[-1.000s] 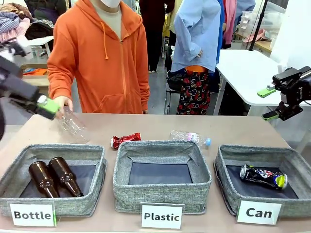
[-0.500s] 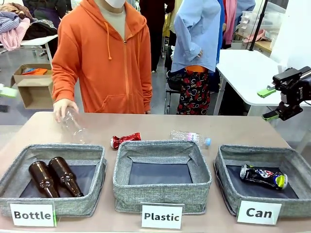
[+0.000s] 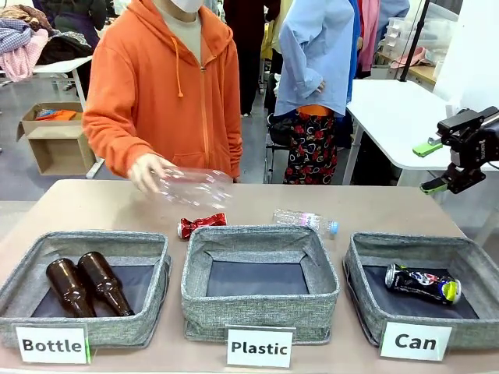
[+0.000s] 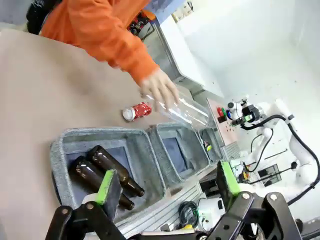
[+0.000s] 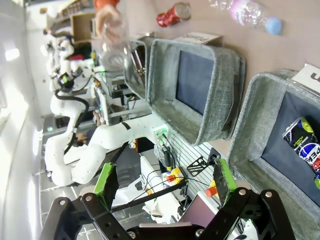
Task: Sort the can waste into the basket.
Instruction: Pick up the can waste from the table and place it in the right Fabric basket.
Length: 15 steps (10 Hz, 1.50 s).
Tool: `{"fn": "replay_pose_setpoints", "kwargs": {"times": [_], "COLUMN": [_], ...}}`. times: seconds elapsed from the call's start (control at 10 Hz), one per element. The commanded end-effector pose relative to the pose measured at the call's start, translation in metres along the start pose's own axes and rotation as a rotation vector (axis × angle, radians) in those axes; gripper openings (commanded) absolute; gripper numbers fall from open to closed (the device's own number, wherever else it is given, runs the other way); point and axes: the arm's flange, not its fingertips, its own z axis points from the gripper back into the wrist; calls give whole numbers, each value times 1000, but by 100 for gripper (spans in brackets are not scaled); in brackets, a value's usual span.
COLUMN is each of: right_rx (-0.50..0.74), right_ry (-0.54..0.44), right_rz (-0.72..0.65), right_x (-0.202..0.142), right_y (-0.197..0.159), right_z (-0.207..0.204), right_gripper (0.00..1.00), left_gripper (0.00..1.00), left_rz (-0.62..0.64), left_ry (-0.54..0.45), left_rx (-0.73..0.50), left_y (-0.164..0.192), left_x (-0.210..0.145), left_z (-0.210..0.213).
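Observation:
A shiny red crushed can (image 3: 201, 224) lies on the table behind the middle bin, also seen in the left wrist view (image 4: 137, 111) and the right wrist view (image 5: 172, 14). A dark printed can (image 3: 422, 283) lies inside the grey basket labelled "Can" (image 3: 405, 243) at the right; this dark can (image 5: 305, 145) and its basket (image 5: 250, 130) sit under the right wrist. My right gripper (image 3: 431, 166) hangs open and empty, high above the table's right end. My left gripper (image 4: 167, 180) is open and empty, raised off to the left of the bins.
A person in orange holds a clear plastic bottle (image 3: 195, 187) over the table behind the red can. Another clear bottle with a blue cap (image 3: 306, 220) lies behind the "Plastic" bin (image 3: 261, 238). The "Bottle" bin (image 3: 86, 241) holds two brown bottles (image 3: 86, 284).
My left arm has pulled back out of the front view to the left. The person's hand has carried the clear bottle up and to the right. The right arm has not moved.

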Motion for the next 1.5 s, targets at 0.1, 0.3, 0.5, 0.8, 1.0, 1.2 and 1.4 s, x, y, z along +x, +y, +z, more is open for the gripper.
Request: {"fn": "replay_pose_setpoints", "kwargs": {"times": [0.1, 0.3, 0.5, 0.8, 1.0, 1.2, 1.4], "right_rx": [1, 1, 1, 1, 1, 1, 1], "right_ry": [9, 9, 9, 9, 9, 9, 9], "right_rz": [25, 25, 25, 25, 25, 25, 25], "right_x": [0, 0, 0, 0, 0, 0, 0], "right_y": [1, 1, 1, 1, 1, 1, 1], "right_z": [5, 5, 5, 5, 5, 5, 5], "right_gripper": [100, 100, 100, 100, 100, 100, 100], "left_gripper": [100, 100, 100, 100, 100, 100, 100], "left_rz": [-79, -117, -98, 2, 58, 37, -22], "left_ry": [144, 272, 336, 157, 45, 42, 125], "left_rx": [46, 113, 152, 104, 36, 13, 43], "left_y": [-29, -50, -53, -24, -2, -2, -19], "left_x": [0, 24, 28, 31, 7, -4, 3], "left_z": [-92, -171, -206, -138, -86, -76, -98]}}
